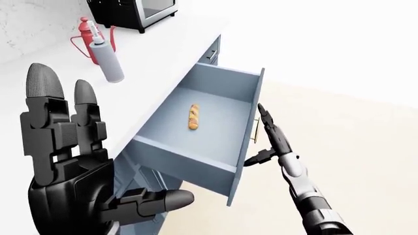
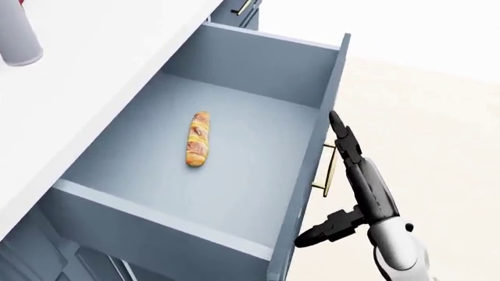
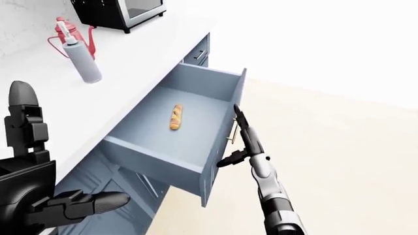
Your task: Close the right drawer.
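Two risks we see: our right hand (image 2: 356, 175), fingers spread flat against the drawer (image 2: 312, 152) front by its handle (image 2: 329, 170), could slip off or get pinched.

1. the blue-grey open drawer (image 2: 234, 175) juts out from under the white countertop (image 1: 163, 54), running toward the right of each view.
2. a small golden-brown bread loaf (image 2: 197, 139) lies alone on the drawer floor, near the middle.
3. the slim brass drawer handle (image 2: 329, 170) sits on the drawer's outer face, at the drawer's right in the head view.
4. the black right robot hand (image 2: 351, 175) stands just beside that handle, fingers extended along the outer face.
5. the black left robot hand (image 1: 65, 161) is raised at the left-eye view's lower left, well apart from the drawer.
6. on the countertop, a grey squeeze bottle (image 1: 108, 61) stands just beside a red kettle (image 1: 88, 36); a black toaster oven (image 1: 134, 12) sits above them at the view's top.
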